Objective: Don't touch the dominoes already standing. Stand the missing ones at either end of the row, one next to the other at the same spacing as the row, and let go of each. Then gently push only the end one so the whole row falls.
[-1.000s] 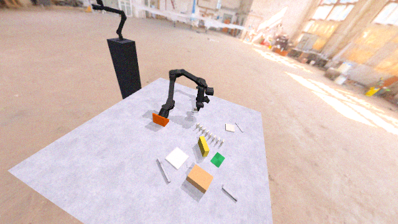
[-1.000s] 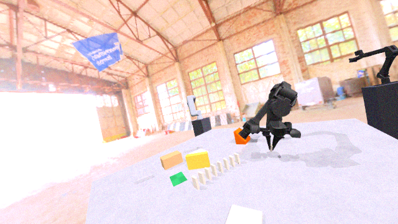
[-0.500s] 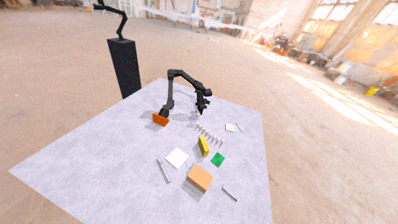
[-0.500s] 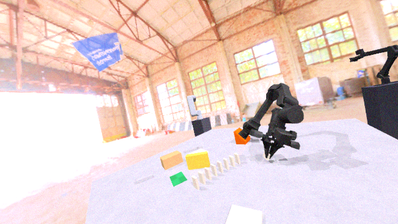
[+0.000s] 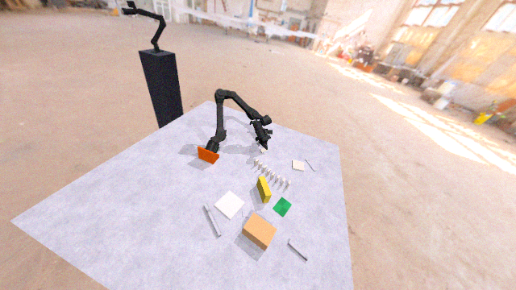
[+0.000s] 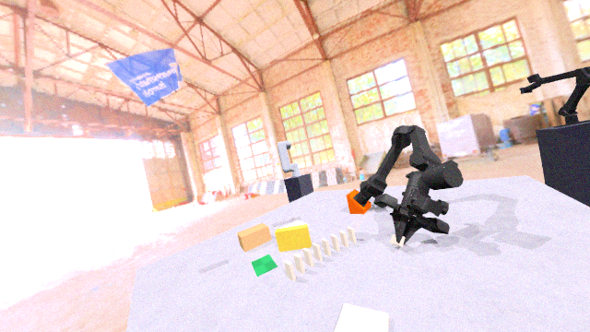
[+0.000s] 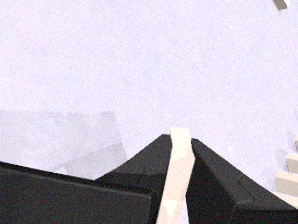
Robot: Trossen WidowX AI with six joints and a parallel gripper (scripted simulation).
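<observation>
the fingers (image 5: 264, 148) (image 6: 400, 240) stand nearly closed; a pale domino (image 5: 263, 151) (image 6: 395, 241) (image 7: 177, 175) is pinched between them

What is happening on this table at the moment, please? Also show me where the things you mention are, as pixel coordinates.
A black robot arm (image 5: 238, 102) (image 6: 426, 159) holds one cream domino (image 5: 263, 150) (image 7: 176, 175) in its jaws, low over the table (image 5: 121, 193) (image 6: 207, 295), off the end of a standing row of dominoes (image 5: 272, 176) (image 6: 317, 252) farther from the green square (image 5: 282, 206) (image 6: 264, 265). The row is upright, so the final push is still to come. The yellow block (image 5: 264, 189) (image 6: 293, 237) stands beside the row, apart from the arm.
</observation>
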